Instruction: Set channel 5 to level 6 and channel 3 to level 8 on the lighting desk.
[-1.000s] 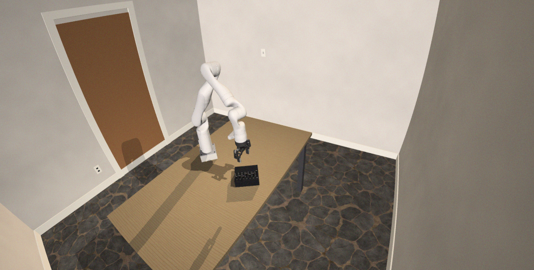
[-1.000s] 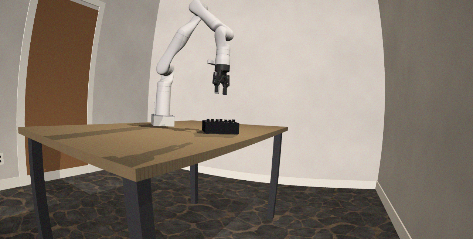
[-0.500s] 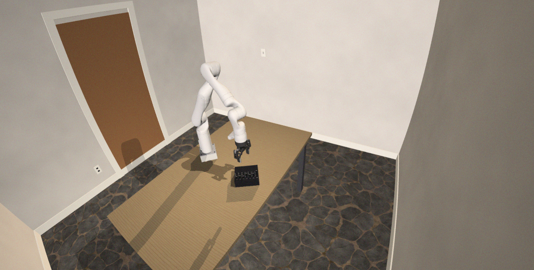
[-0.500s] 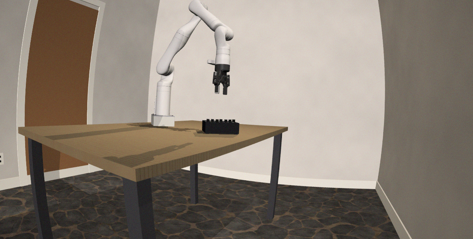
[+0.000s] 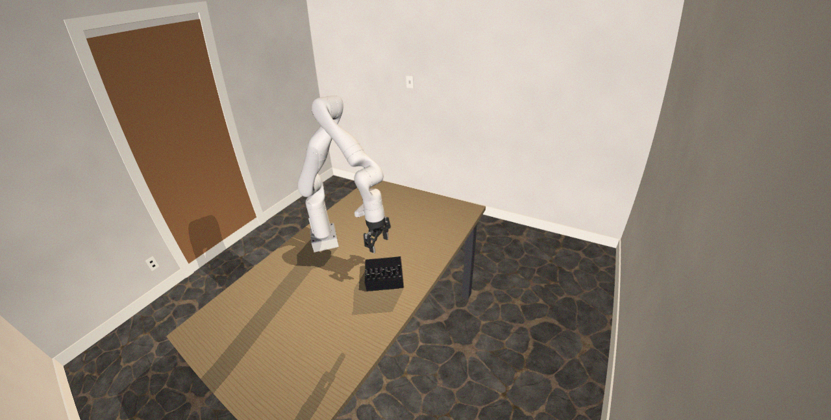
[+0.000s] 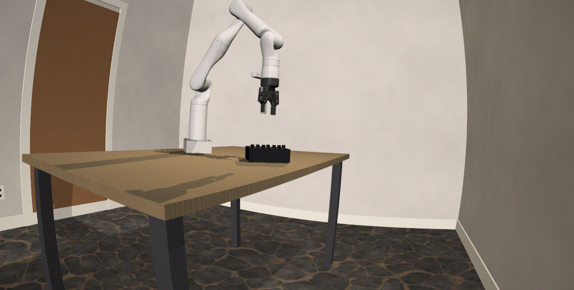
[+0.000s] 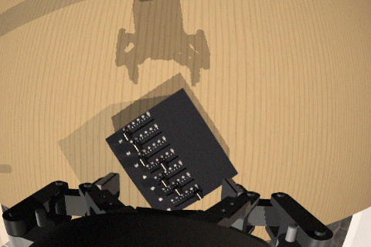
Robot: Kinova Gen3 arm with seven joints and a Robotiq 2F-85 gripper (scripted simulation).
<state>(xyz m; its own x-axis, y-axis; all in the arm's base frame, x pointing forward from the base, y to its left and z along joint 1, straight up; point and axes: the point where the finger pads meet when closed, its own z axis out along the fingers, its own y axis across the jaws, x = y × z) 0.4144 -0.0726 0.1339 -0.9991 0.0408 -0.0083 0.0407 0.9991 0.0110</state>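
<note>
Near the centre of the top view, the black lighting desk (image 5: 383, 275) sits flat on the wooden table (image 5: 278, 324), just right of the shadow cast by the arm. Above it and slightly toward the upper left of that frame hangs the gripper (image 5: 376, 238), fingers pointing down, spread to their full width with nothing between them.

From the exterior view the desk (image 6: 267, 155) stands level near the table's (image 6: 168, 183) far right edge, a row of fader caps (image 6: 267, 146) poking up along its top. The gripper (image 6: 267, 109) is well above it, clear of the caps, roughly over the desk's middle. The white arm (image 6: 208, 61) rises from its pale base block (image 6: 203, 148) in the middle left of the frame, well apart from the desk.

Seen from the wrist, the desk (image 7: 172, 150) lies rotated in the lower centre, its fader slots running in a diagonal stack down the left half, the right half plain black. Small black caps, each with a pale line (image 7: 163, 165), sit at differing spots along the slots; the levels are too small to read. Dark finger linkages (image 7: 304, 221) frame the bottom corners.
</note>
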